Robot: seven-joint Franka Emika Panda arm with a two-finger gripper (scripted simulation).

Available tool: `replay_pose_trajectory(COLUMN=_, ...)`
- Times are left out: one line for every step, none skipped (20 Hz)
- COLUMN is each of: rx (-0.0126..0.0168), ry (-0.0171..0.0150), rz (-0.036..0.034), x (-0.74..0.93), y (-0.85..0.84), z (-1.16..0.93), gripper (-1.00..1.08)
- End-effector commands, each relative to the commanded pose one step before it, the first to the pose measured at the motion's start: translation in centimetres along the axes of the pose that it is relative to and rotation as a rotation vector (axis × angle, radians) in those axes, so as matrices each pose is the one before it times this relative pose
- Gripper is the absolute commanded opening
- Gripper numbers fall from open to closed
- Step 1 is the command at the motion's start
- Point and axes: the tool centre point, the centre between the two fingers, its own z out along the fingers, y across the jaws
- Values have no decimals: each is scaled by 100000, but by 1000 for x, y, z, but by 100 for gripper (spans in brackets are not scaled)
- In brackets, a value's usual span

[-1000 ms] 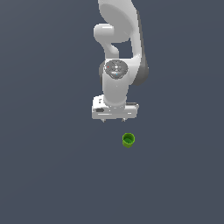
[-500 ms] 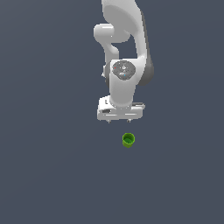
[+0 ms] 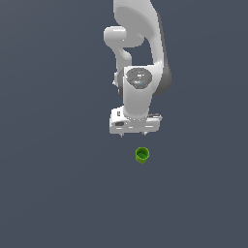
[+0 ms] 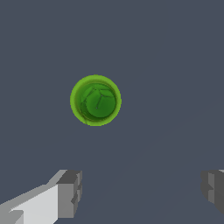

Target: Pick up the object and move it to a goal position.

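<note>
**Green cup sits apart from the spread hand**

The object [image 3: 142, 155] is a small, bright green cylinder standing upright on the flat dark grey counter [image 3: 53, 193]. In the wrist view the object [image 4: 96, 100] shows its hollow top plainly: a lighter, yellow-green rim rings a darker green interior, and faint dark lines cross the inner floor. Its outline is a clean circle, so the camera looks almost straight down into it. It is much narrower than the white body of the hand.

The hand [image 3: 134, 134] hangs at the end of the white arm [image 3: 140, 58], pointing down. In the exterior view the cup lies just below the hand in the picture and slightly toward the exterior view's right, with bare grey surface between the two. The hand [image 4: 142, 190] is spread wide, with nothing between its fingers: one grey-tipped finger [image 4: 70, 192] and the other at the opposite edge of the frame stand well apart. The cup lies outside the gap between them, touching neither.
</note>
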Motion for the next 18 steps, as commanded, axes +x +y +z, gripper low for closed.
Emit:
replay_pose_trajectory(rx=-94, ry=32, rz=-2308, x=126, y=-93, z=102, gripper=100)
replay_pose_trajectory(rx=-44, ry=29, rz=-1289, x=76, y=-58, z=54, gripper=100)
replay_pose_trajectory(rx=-53, ry=30, rz=-1426, x=83, y=-56, z=59, gripper=100)
replay_pose_trajectory(rx=-63, ry=30, rz=-1564, x=90, y=-49, z=65, gripper=100)
replay_pose_trajectory(rx=-72, ry=31, rz=-1699, x=96, y=-46, z=70, gripper=100)
replay_pose_trajectory(rx=-76, ry=33, rz=-1834, x=105, y=-48, z=76, gripper=100)
replay_pose_trajectory(rx=-78, ry=38, rz=-1994, x=116, y=-56, z=83, gripper=100)
replay_pose_trajectory(rx=-80, ry=41, rz=-2145, x=127, y=-61, z=89, gripper=100)
replay_pose_trajectory(rx=-84, ry=44, rz=-2291, x=136, y=-62, z=95, gripper=100)
replay_pose_trajectory(rx=-88, ry=46, rz=-2440, x=146, y=-62, z=102, gripper=100)
replay_pose_trajectory(rx=-91, ry=50, rz=-2591, x=156, y=-62, z=108, gripper=100)
replay_pose_trajectory(rx=-93, ry=53, rz=-2744, x=167, y=-62, z=115, gripper=100)
replay_pose_trajectory(rx=-95, ry=57, rz=-2896, x=177, y=-62, z=121, gripper=100)
replay_pose_trajectory(rx=-97, ry=61, rz=-3032, x=187, y=-60, z=127, gripper=100)
replay_pose_trajectory(rx=-95, ry=63, rz=-3053, x=190, y=-56, z=128, gripper=100)
replay_pose_trajectory(rx=-92, ry=65, rz=-3050, x=191, y=-50, z=128, gripper=100)
replay_pose_trajectory(rx=-89, ry=67, rz=-3047, x=192, y=-45, z=128, gripper=100)
replay_pose_trajectory(rx=-86, ry=69, rz=-3043, x=193, y=-40, z=128, gripper=100)
